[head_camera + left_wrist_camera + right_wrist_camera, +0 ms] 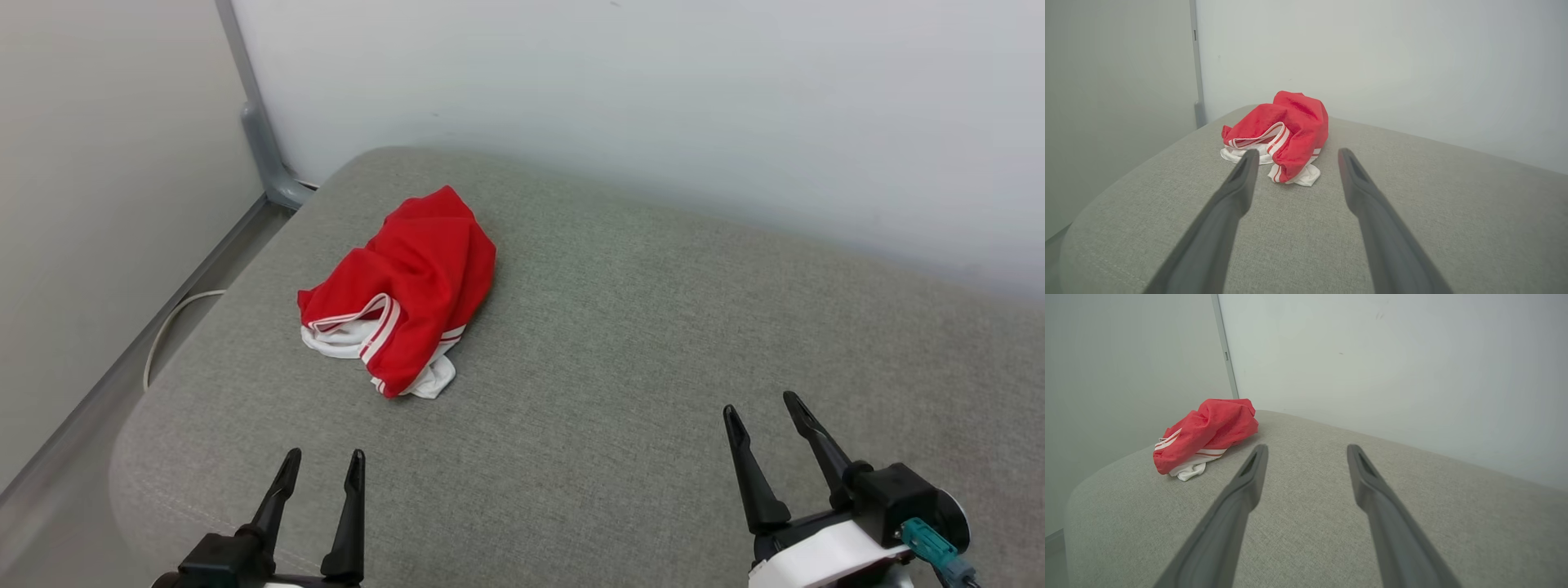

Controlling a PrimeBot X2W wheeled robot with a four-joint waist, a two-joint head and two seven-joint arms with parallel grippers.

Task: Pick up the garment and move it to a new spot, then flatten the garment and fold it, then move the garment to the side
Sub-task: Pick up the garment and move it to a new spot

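Note:
The garment (408,282) lies crumpled in a red heap with white, red-striped trim on the left part of a grey cushioned surface (620,327). Its print is hidden in the folds. My left gripper (324,457) stands open at the lower left, short of the heap and apart from it. In the left wrist view the garment (1290,126) sits just beyond the left gripper (1295,154), which holds nothing. My right gripper (761,410) is open at the lower right, far from the cloth. From the right wrist the garment (1208,430) lies off to the left of the right gripper (1306,449).
A pale wall (653,98) rises right behind the cushion. On the left a grey metal post (260,122) stands in a gap beside another wall, with a white cable (175,318) on the floor. The cushion's rounded left edge (143,425) drops off near my left gripper.

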